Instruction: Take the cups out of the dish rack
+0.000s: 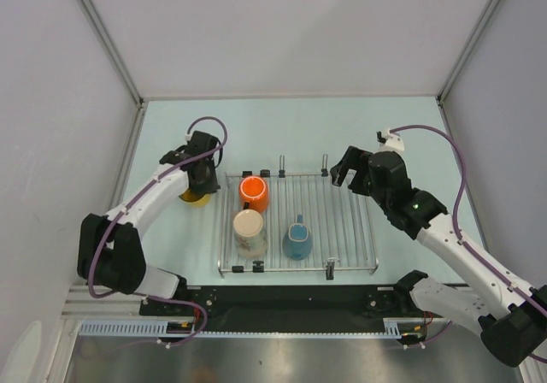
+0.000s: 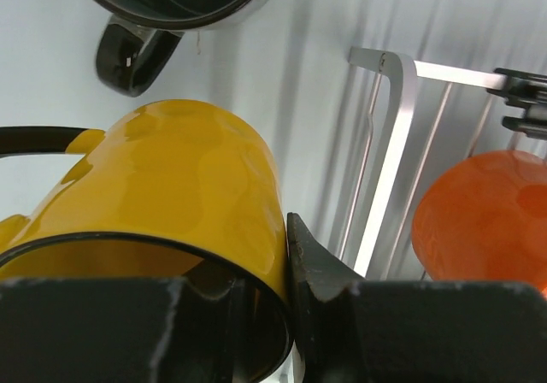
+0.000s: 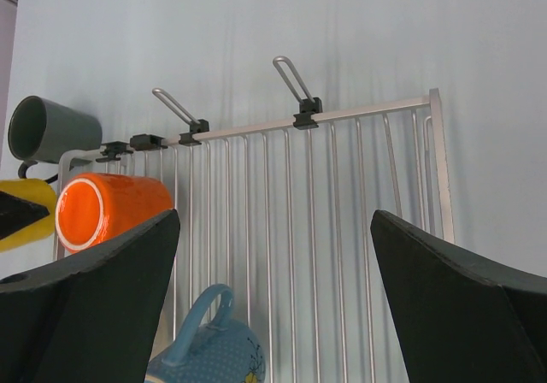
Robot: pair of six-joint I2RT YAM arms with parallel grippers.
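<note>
Grey mug (image 3: 51,128) off the dish rack (image 1: 350,220), yellow mug (image 2: 171,186) gripped by the left hand (image 1: 202,178) — orange mug (image 1: 254,191), cream mug (image 1: 249,231), blue mug (image 1: 297,241) waited; right hand (image 1: 349,176) gaped.

A pale mint table (image 1: 282,126) sits enclosed by plain white walls (image 1: 291,24) joined by grey corner posts (image 1: 104,37)

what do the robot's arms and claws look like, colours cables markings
The left arm and right arm have white tubular links with chunky black joints. A thin purple cable loops along each. The left claw and right claw are black, with two broad wedge-shaped fingers. A small green light glows on the right arm. No lettering is visible.
</note>
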